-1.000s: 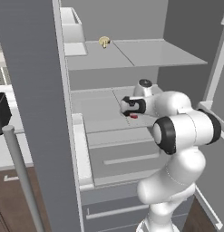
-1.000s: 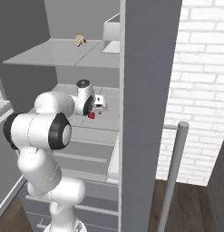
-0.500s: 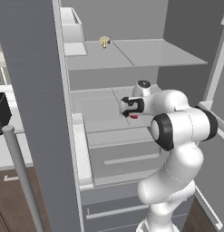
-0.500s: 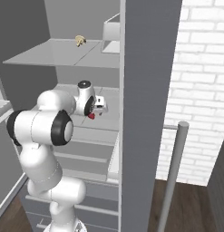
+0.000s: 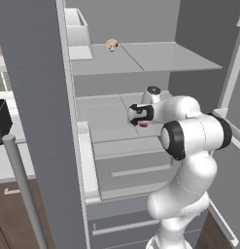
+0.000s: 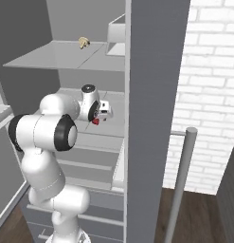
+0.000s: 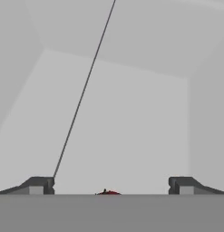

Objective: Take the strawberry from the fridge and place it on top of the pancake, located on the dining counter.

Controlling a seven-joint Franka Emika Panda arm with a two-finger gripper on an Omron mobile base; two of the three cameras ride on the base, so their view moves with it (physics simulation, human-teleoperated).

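Hand view puts my left fingertip (image 7: 38,186) on one side, the strawberry (image 7: 108,192) as a red sliver between, my other tip well to the right, so my gripper (image 5: 135,115) stands wide apart above the fruit on the fridge (image 5: 155,56) middle shelf

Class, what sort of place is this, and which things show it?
Probably a kitchen, seen at an open fridge: pale grey shelves, a strawberry on one, drawers below.
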